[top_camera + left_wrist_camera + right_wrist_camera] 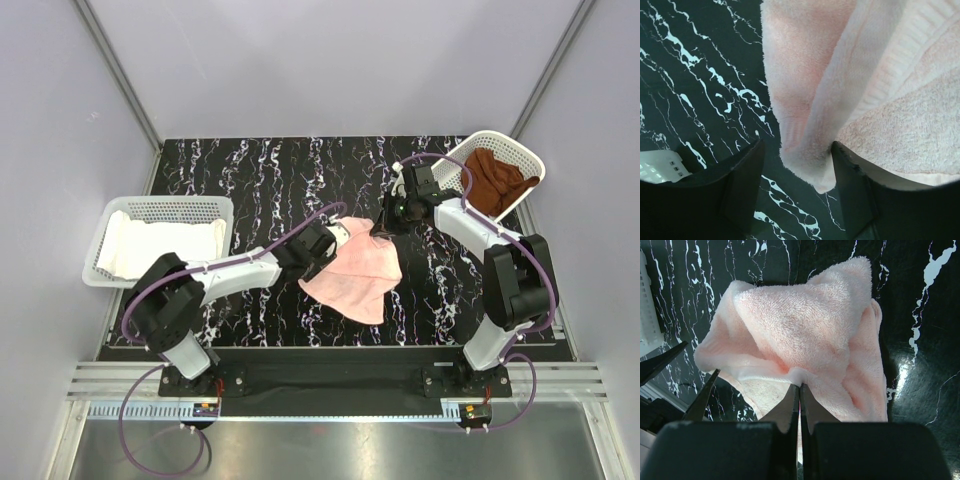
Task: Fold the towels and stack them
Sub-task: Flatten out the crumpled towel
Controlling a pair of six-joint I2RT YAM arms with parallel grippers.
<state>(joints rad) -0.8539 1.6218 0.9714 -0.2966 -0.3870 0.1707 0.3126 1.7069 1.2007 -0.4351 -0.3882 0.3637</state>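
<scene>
The black marbled table (260, 180) carries everything, with parts of it hidden under my two arms. The pale pink towel (355, 275) lies near the table's middle, bunched so that its folds hide its underside and far corners. The left basket (170, 203), at the left edge, holds the white towel (160, 245). The tilted right basket (500, 140), at the far right corner, shows only part of the rust-brown towel (495, 180), and my right arm covers its near rim. My left gripper (797, 145) has its fingers apart, with a hanging pink edge between them. My right gripper (800, 386) is pinched together on the pink towel's hem.
</scene>
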